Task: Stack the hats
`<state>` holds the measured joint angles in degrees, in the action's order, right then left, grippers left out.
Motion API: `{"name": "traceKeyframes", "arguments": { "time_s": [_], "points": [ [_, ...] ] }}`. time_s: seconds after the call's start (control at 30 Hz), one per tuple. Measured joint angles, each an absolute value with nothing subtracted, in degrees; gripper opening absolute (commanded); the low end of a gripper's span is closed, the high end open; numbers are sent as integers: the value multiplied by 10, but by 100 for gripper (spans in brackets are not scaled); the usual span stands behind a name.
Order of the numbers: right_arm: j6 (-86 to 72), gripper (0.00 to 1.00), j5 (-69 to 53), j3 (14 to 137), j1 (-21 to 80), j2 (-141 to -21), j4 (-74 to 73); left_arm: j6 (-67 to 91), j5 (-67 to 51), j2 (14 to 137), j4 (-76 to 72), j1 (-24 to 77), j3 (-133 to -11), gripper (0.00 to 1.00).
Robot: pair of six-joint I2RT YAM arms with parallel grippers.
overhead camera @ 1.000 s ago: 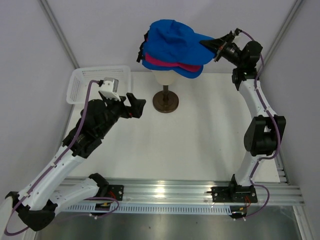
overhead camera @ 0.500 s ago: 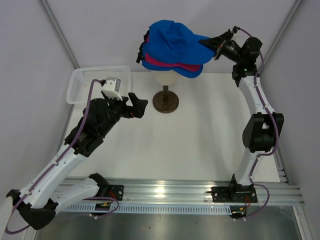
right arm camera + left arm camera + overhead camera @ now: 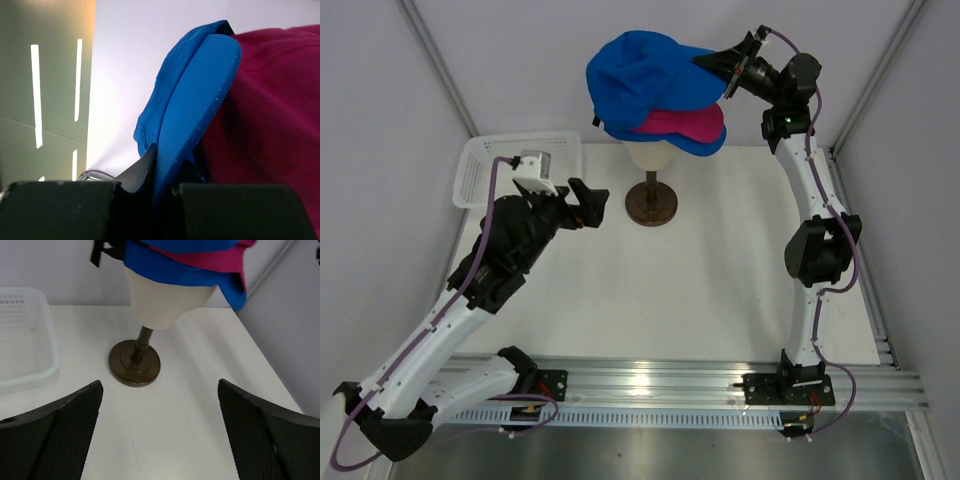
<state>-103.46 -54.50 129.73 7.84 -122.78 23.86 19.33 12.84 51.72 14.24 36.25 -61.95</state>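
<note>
Three hats sit stacked on the cream mannequin head. The top blue hat is lifted and tilted up to the left. Under it lie the magenta hat and the bottom blue hat. My right gripper is shut on the top blue hat's brim, high at the back; the magenta hat fills the right of its wrist view. My left gripper is open and empty, high above the table, left of the dark stand. Its wrist view shows the head, the stand and the lower hats.
A white mesh basket stands at the back left, also in the left wrist view. Grey walls close the back and sides. A metal rail runs along the near edge.
My right gripper has moved up and left with the top blue hat's brim, lifting and tilting that hat so the magenta hat shows more. The left arm has barely shifted.
</note>
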Motion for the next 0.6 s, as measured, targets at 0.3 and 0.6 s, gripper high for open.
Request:
{"name": "traceKeyframes", "arguments": {
  "time_s": [0.3,0.6],
  "points": [
    [-980,11,-544,1243,73,-1223,161,301,78,534,98,135,-649,97],
    [-1020,12,-545,1217,55,-1216,231,369,-59,717,22,120,-816,95]
  ]
}}
